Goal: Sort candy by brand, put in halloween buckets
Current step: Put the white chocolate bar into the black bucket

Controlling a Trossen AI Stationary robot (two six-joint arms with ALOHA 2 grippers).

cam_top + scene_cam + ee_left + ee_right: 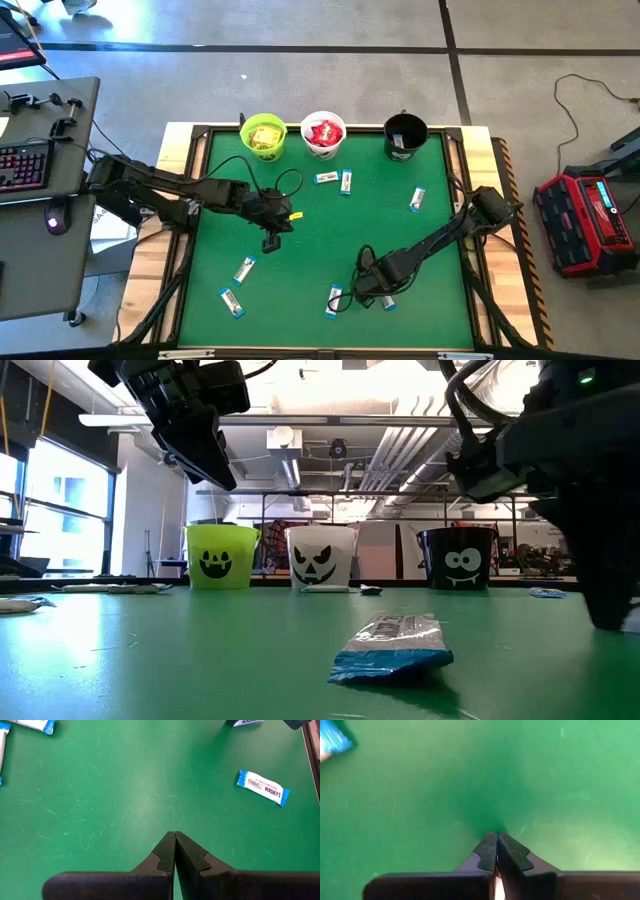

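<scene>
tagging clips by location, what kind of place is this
Probably an indoor robotics lab or workshop. The green table sits on a bare concrete floor, a desk with a lit keyboard stands beside it, and exposed ceiling ducts run overhead in the low view.

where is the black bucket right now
In the high view the black bucket stands at the table's far edge, rightmost in the row, right of the white bucket.

Open green mat point(320, 230) lies mid-table; scattered blue-and-white bars point(244, 269) and three buckets point(323, 135) crowd its edges.
</scene>
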